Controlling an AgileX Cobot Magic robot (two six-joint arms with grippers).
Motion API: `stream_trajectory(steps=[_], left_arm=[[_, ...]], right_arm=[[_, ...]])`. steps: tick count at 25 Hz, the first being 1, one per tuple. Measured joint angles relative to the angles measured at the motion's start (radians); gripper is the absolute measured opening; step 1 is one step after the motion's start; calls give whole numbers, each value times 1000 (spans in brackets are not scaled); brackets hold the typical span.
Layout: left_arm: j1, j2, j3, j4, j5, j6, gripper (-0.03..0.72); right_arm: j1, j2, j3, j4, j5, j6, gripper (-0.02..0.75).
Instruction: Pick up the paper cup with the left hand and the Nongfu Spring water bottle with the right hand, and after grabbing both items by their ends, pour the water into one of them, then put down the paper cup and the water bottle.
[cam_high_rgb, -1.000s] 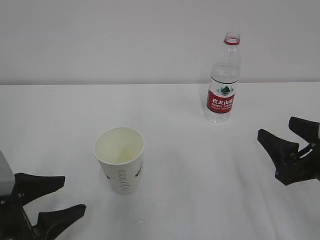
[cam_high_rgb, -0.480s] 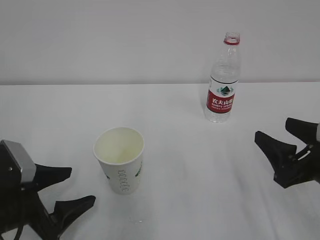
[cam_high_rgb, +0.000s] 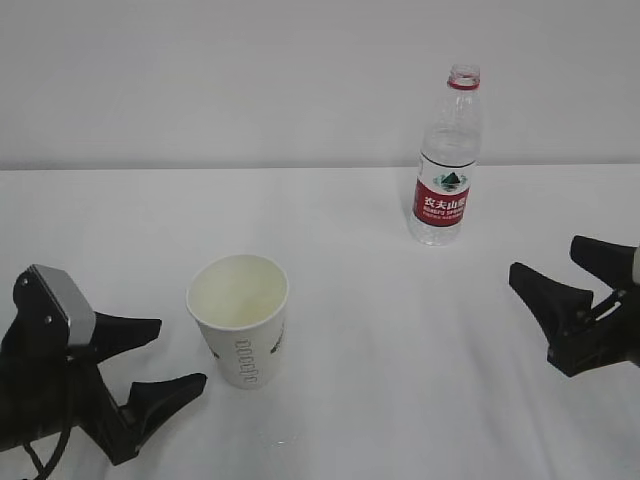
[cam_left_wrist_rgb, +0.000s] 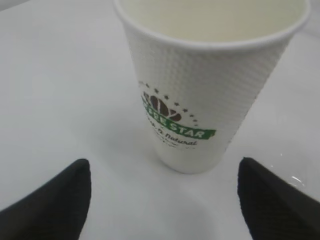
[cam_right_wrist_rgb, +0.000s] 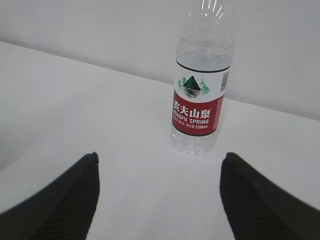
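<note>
The paper cup (cam_high_rgb: 240, 322) stands upright on the white table, with a green coffee logo showing in the left wrist view (cam_left_wrist_rgb: 210, 100). My left gripper (cam_high_rgb: 183, 352) is open just left of the cup, its tips short of the cup's base and not touching it (cam_left_wrist_rgb: 164, 167). The Nongfu Spring water bottle (cam_high_rgb: 446, 165) stands capless at the back right, its red label facing me (cam_right_wrist_rgb: 197, 110) and clear water (cam_right_wrist_rgb: 204, 62) inside. Low at the right edge, my right gripper (cam_high_rgb: 543, 255) is open, well short of the bottle (cam_right_wrist_rgb: 160, 156).
A white table (cam_high_rgb: 350, 220) runs to a pale wall (cam_high_rgb: 250, 80) just behind the bottle. A few small water drops (cam_high_rgb: 280, 440) lie in front of the cup.
My left gripper has advanced up and right toward the cup and opened wider. The right gripper has shifted slightly left. Cup and bottle have not moved.
</note>
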Motion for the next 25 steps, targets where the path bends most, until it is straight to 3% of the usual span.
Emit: stream_trajectory(steps=[25], left_arm=[[-2, 56, -120, 132, 20, 0, 692]], right_arm=[[0, 0, 0, -1, 0, 0, 568]])
